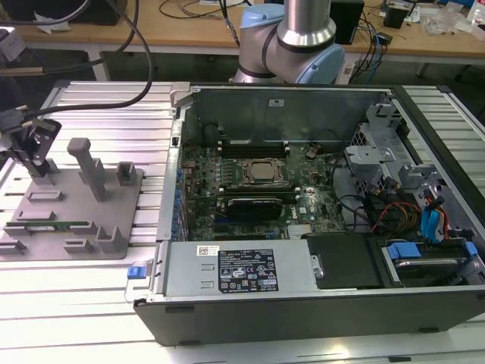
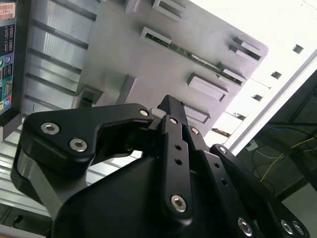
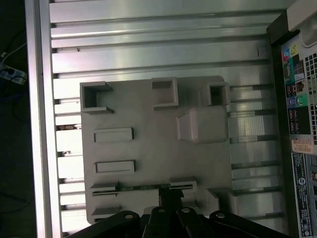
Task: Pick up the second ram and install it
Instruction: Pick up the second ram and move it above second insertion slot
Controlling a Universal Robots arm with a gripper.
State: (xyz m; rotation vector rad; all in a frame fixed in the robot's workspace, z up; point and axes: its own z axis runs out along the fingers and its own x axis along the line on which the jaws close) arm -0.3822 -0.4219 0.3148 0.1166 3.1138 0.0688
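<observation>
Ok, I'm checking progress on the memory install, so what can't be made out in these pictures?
Memory slots, exterior view: too small and dark to tell whether any holds a stick.
Green memory stick, first wrist view: a stretch is covered by the gripper.
Gray holder plate, second wrist view: its near part is hidden behind the gripper.
Robot arm, exterior view: cut off by the top edge.

The holder plate (image 1: 76, 227) is matt grey plastic. It lies on a table (image 1: 98, 106) of ribbed, brushed aluminium that gleams under the light. The second ram (image 1: 57, 224) is green circuit board with little shine. The gripper (image 2: 171, 106) is smooth, matt black, set with bright steel screws. The computer case (image 1: 303, 114) is dull grey sheet metal inside.
</observation>
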